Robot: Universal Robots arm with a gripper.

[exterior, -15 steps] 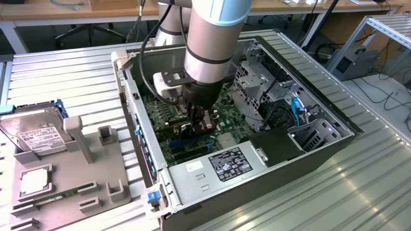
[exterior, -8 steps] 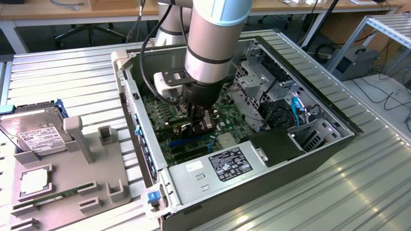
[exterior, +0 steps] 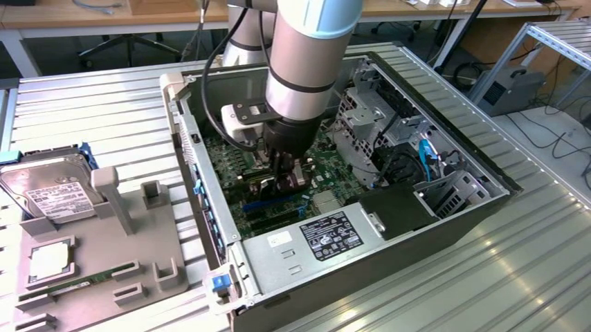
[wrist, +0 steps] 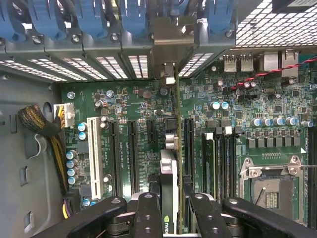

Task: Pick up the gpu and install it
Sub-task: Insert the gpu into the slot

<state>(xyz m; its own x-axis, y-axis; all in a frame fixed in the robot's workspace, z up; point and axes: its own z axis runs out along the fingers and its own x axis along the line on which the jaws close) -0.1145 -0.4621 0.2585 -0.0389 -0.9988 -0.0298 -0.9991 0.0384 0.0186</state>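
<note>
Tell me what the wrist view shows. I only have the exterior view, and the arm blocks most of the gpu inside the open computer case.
Observer: The gripper clasps the gpu, a thin card with a grey shroud and a silver metal end, edge-on between its black fingers.
Operator: Report where the card's far end sits.
Observer: It reaches the case's rear wall, between the perforated metal slot covers and beside the row of blue plastic latches.
Operator: Name the nearest slot.
Observer: The card runs alongside a long black motherboard slot. I cannot tell whether it is seated.
</note>
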